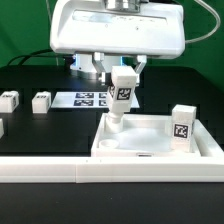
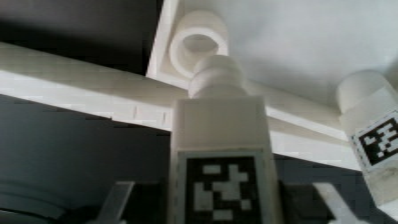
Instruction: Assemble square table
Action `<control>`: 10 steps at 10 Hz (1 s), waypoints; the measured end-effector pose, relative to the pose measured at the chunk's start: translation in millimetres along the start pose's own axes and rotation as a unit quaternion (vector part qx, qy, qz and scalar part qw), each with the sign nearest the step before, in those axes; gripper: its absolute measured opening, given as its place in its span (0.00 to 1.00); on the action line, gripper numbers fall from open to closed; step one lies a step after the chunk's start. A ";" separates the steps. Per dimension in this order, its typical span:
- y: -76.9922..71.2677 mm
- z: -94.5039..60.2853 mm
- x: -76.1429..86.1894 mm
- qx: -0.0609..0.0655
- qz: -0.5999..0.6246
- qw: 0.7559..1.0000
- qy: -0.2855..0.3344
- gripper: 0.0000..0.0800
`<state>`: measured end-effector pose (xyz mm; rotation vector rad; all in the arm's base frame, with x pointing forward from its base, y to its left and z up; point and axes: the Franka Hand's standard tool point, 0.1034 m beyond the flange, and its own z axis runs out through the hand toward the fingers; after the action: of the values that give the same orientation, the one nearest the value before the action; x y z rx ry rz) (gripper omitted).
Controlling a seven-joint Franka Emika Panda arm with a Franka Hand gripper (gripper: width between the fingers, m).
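Note:
My gripper [image 1: 122, 80] is shut on a white leg [image 1: 122, 96] that carries a black-and-white tag and hangs a little tilted. The leg's narrow lower end sits just above the near corner pocket [image 1: 106, 144] of the square table top [image 1: 150, 146], on the exterior view's left. In the wrist view the leg [image 2: 217, 140] runs out from between the fingers [image 2: 128, 200] toward the round pocket [image 2: 199, 42]; I cannot tell whether its tip touches. A second tagged leg [image 1: 182, 128] stands upright on the slab's right side and shows again in the wrist view [image 2: 370, 118].
Two loose tagged legs [image 1: 10, 100] [image 1: 41, 101] lie on the black table at the exterior view's left. The marker board [image 1: 88, 98] lies behind the gripper. A long white border rail [image 1: 50, 172] runs along the front, with the slab against it.

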<state>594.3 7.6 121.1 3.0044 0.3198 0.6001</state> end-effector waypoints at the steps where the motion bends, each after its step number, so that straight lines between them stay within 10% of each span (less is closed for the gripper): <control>1: 0.2 0.0 -0.2 0.000 0.000 1.000 0.000 0.36; 10: 19.3 3.2 -0.4 0.010 0.034 0.999 -0.033 0.36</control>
<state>598.8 -11.4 119.9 3.0562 0.2232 0.5056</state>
